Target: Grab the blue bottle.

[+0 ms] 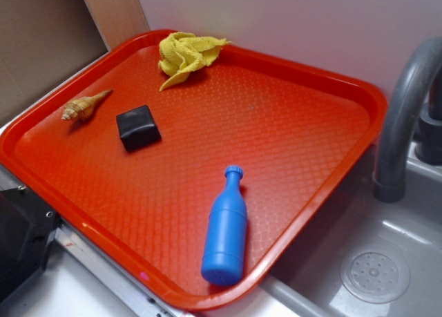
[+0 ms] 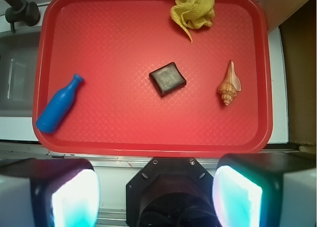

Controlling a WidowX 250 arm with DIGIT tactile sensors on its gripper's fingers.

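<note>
Pincer (image 2: 157, 197) wide, high above tray (image 2: 148, 143). Bottle (image 2: 59, 104) lies at nine o'clock, apparently untouched; approach across its body.

Red textured tray (image 2: 148, 133) directly ahead of the tool, blue bottle (image 2: 58, 104) lying flat toward its near-left corner, black block (image 2: 167, 78) centred ahead, tan seashell (image 2: 229, 88) to the right, crumpled yellow cloth (image 2: 193, 8) at the far edge

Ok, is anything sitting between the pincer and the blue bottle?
Nothing visible does. The open pincer is above the tray's near edge; the blue bottle lies alone near the tray's left edge, apart from the black block.
</note>
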